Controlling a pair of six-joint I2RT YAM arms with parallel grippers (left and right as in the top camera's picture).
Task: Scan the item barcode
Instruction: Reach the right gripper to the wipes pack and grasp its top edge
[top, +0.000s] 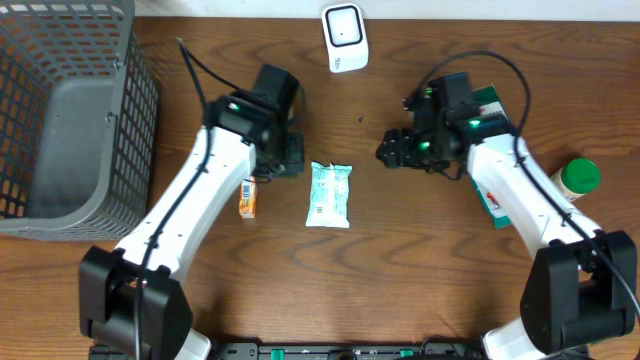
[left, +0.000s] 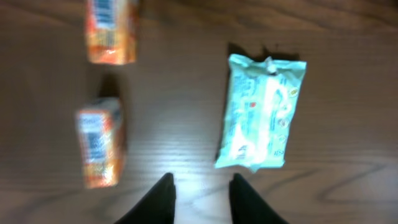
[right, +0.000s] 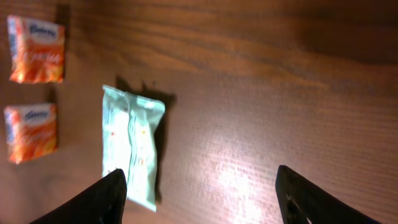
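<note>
Pale green packet lies flat at the centre of the surface — right pincer wide apart, left pincer narrowly apart, both empty — probably soft, light and slippery, so pinch a short sealed end.

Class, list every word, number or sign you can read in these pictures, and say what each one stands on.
No text can be read.
Two orange packets: blue logo on each, too blurred.
Pale green pouch: print too small.
</note>
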